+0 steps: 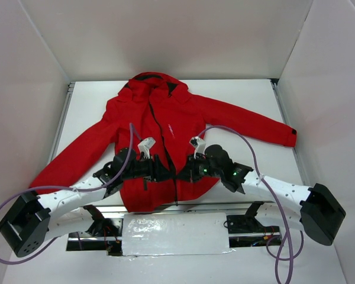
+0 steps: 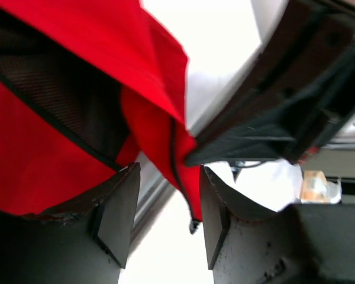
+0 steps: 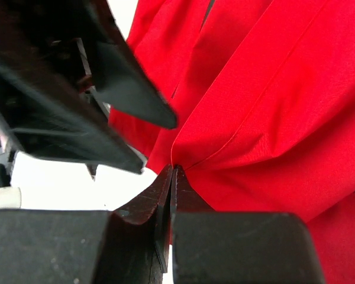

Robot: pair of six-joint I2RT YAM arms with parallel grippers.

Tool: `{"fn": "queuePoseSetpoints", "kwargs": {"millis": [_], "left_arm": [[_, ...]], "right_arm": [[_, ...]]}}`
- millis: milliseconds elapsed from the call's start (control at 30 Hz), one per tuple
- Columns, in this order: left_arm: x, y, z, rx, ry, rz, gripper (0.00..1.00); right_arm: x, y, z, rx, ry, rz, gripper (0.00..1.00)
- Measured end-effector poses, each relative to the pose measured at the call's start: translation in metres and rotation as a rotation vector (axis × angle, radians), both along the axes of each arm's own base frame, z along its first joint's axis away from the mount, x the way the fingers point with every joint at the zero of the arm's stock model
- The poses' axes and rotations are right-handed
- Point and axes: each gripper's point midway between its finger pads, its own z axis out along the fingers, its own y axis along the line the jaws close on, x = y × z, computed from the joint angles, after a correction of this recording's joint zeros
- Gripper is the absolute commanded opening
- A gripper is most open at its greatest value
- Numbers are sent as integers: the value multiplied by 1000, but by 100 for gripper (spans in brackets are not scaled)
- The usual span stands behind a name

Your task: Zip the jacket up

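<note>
The red jacket (image 1: 160,118) lies flat on the white table, hood at the far end, sleeves spread, its front zip line running down the middle. Both grippers meet at the bottom hem beside that zip. My left gripper (image 1: 164,171) is open; a hem corner of the jacket (image 2: 183,177) carrying the dark zip end (image 2: 193,225) hangs between its fingers, close against the right finger (image 2: 216,219). My right gripper (image 3: 173,168) is shut on a folded edge of the jacket (image 3: 254,118). The right gripper's dark body (image 2: 272,118) fills the upper right of the left wrist view.
A shiny plastic-covered pad (image 1: 174,234) lies at the near edge between the arm bases. White walls enclose the table on three sides, with a metal rail (image 1: 64,118) along the left. Purple cables loop over both arms.
</note>
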Motion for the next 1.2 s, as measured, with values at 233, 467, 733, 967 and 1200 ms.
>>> {"fn": "queuePoseSetpoints", "kwargs": {"millis": [233, 467, 733, 967, 1200], "left_arm": [[12, -1, -21, 37, 22, 52, 69], [21, -13, -28, 2, 35, 50, 72], [26, -28, -37, -41, 64, 27, 69], [27, -47, -27, -70, 28, -16, 0], [33, -44, -37, 9, 36, 27, 0]], "right_arm": [[-7, 1, -2, 34, 14, 30, 0], [-12, -2, -10, 28, 32, 43, 0], [-16, -2, -10, 29, 42, 61, 0], [-14, -5, -15, 5, 42, 47, 11], [-9, -17, -23, -52, 32, -15, 33]]}}
